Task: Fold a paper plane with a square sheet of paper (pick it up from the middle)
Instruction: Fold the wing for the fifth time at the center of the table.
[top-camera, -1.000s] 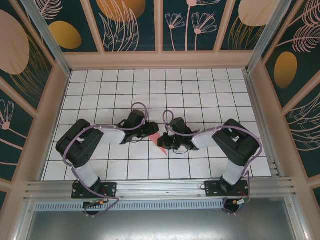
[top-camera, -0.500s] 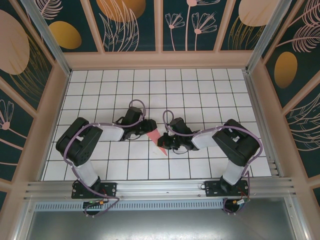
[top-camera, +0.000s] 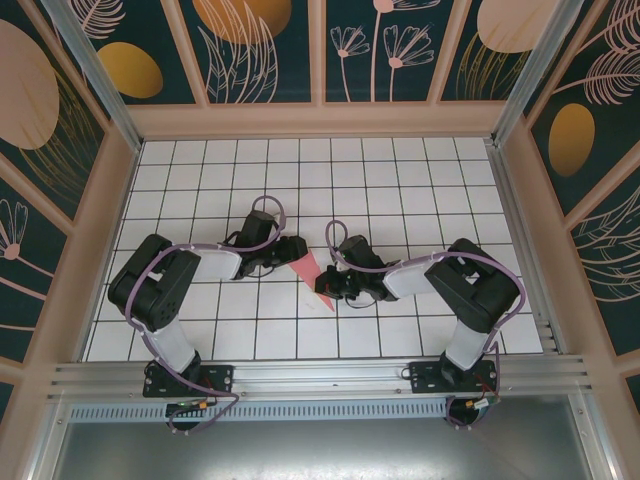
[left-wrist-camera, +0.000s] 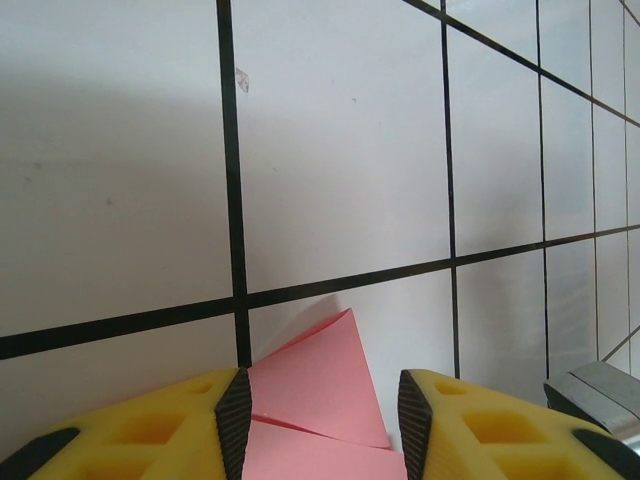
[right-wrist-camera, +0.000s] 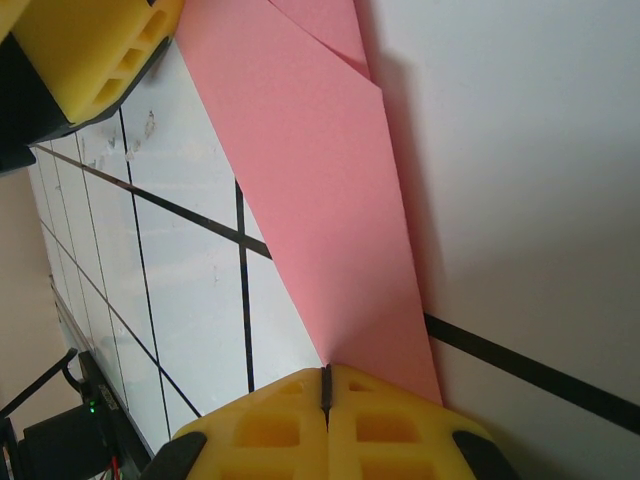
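The paper plane (top-camera: 313, 274), a slim pink-red folded dart, lies slanted on the white grid table between the two arms. My right gripper (top-camera: 328, 289) is shut on its near end; in the right wrist view the yellow fingers (right-wrist-camera: 380, 420) meet on the paper (right-wrist-camera: 320, 180), which stretches away up the frame. My left gripper (top-camera: 292, 252) stands open at the dart's far tip. In the left wrist view the creased tip (left-wrist-camera: 325, 385) lies between the spread fingers (left-wrist-camera: 150, 430) with a gap on the right side.
The white grid table (top-camera: 400, 190) is walled by dark patterned panels in beige frames on three sides. A metal rail (top-camera: 320, 375) runs along the near edge by the arm bases. The left gripper's yellow finger (right-wrist-camera: 90, 50) shows in the top left corner of the right wrist view.
My left gripper has drawn back to the left, baring more of the dart's far tip. The right gripper and the paper have stayed in place.
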